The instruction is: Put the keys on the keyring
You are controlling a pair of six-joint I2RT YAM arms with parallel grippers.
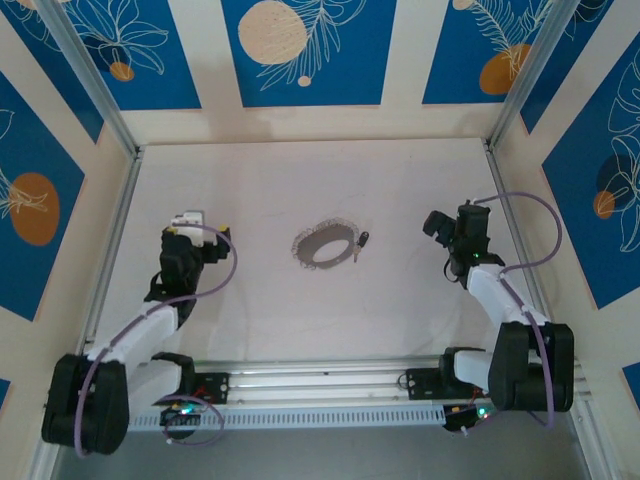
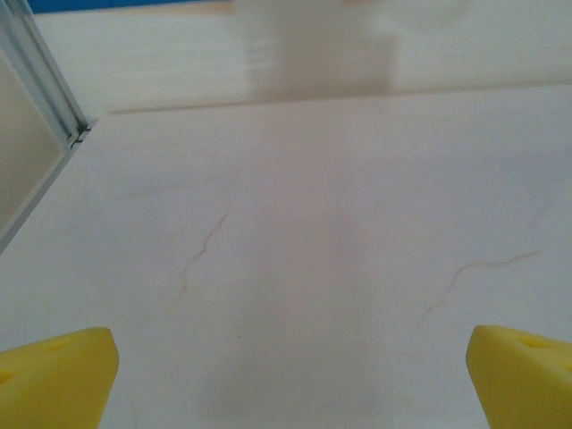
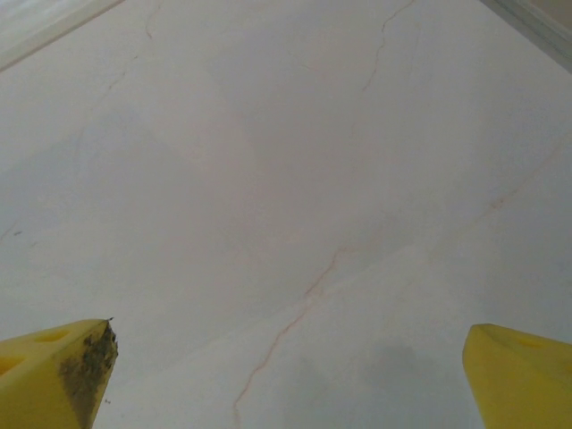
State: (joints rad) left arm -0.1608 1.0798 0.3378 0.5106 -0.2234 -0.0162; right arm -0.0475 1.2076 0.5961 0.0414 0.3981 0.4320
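Observation:
The keyring point(image 1: 325, 247), a floppy silvery loop edged with small rings, lies flat near the middle of the table. One tiny key point(image 1: 362, 240) with a black head rests against the loop's right edge; whether it is threaded on I cannot tell. My left gripper point(image 1: 192, 222) hovers well left of the loop, and my right gripper point(image 1: 437, 222) well right of it. In the left wrist view the left gripper point(image 2: 290, 375) is open, its yellow fingertips point(image 2: 58, 375) spread wide over bare table. The right gripper point(image 3: 290, 375) is likewise open and holds nothing; its left fingertip point(image 3: 63, 371) carries dark grime.
The white table point(image 1: 300, 180) has faint brown hairline cracks. Metal frame rails point(image 1: 115, 250) run along its left and right edges, with patterned blue walls behind. A cable rail point(image 1: 320, 385) runs between the arm bases at the near edge.

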